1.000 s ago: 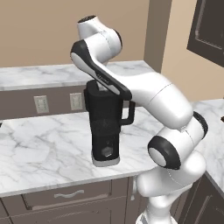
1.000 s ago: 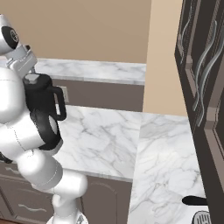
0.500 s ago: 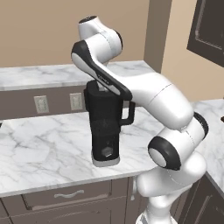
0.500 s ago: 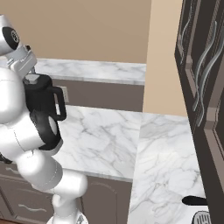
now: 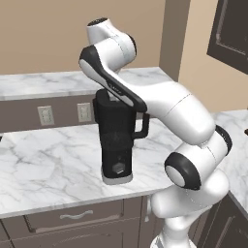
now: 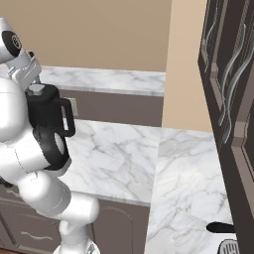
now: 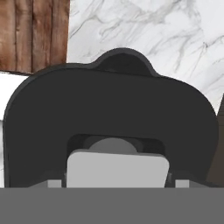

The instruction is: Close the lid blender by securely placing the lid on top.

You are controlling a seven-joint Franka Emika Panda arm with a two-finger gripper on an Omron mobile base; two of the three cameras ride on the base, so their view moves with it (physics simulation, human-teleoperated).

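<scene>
The lid (image 7: 109, 127) looks to be sitting on top of the blender (image 5: 116, 140) on the counter (image 5: 48, 160), and the gripper (image 7: 117, 183) seems closed on its knob (image 7: 117, 170), so letting go is left.

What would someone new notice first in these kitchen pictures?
First, the white arm curling over the tall black blender at the front of the marble counter. In the hand view, the black lid and its grey knob sit directly under the camera. Dark cabinets stand at the right.
</scene>
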